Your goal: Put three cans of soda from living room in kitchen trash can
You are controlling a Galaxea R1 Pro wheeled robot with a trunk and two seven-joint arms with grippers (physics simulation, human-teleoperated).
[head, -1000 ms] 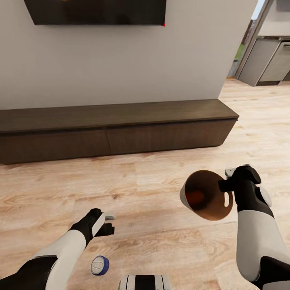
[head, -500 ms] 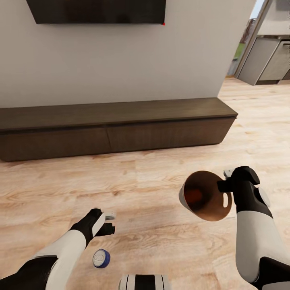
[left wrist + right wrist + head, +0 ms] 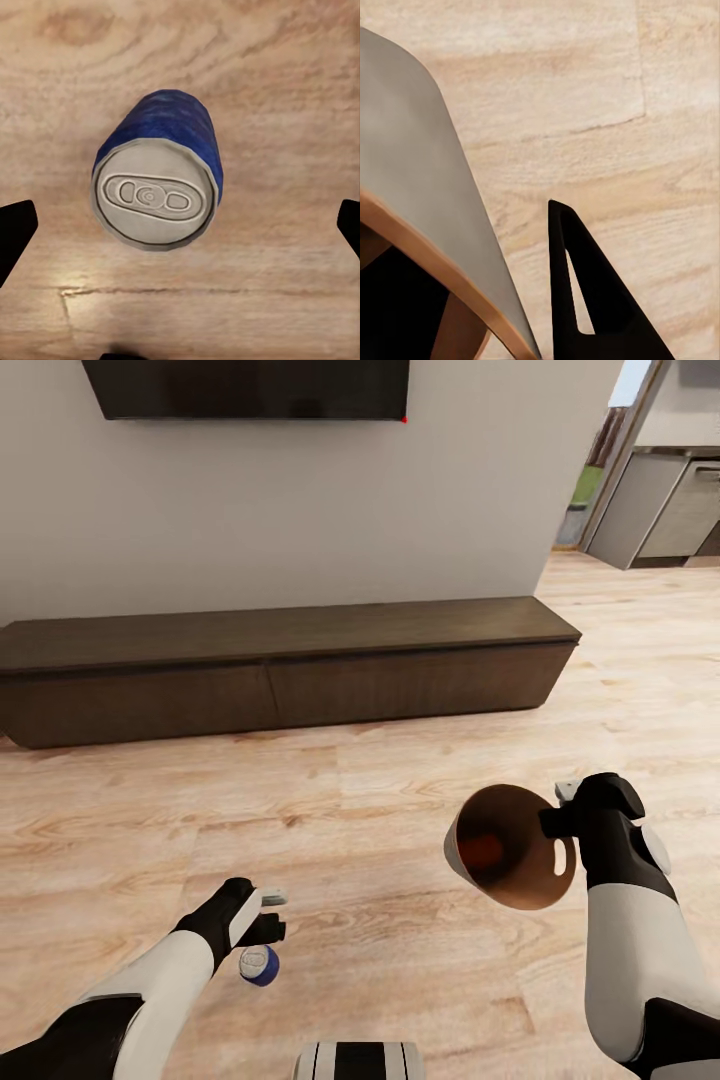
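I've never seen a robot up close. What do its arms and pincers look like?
Both arms are smooth white shells with black sections at the joints and wrists. The left pincer is black with pale grey finger pads. The right pincer looks the same: black and blocky, with a grey tip. No cables or markings show.

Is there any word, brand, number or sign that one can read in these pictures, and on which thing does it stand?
None: no readable text in any view.
Blue can: plain blue side and silvery top with a pull tab, no brand or lettering.
Bin: no label on its grey outside or brown inside.
TV: black screen, one tiny red light at its corner, no logo.
Bench and floor: no markings.
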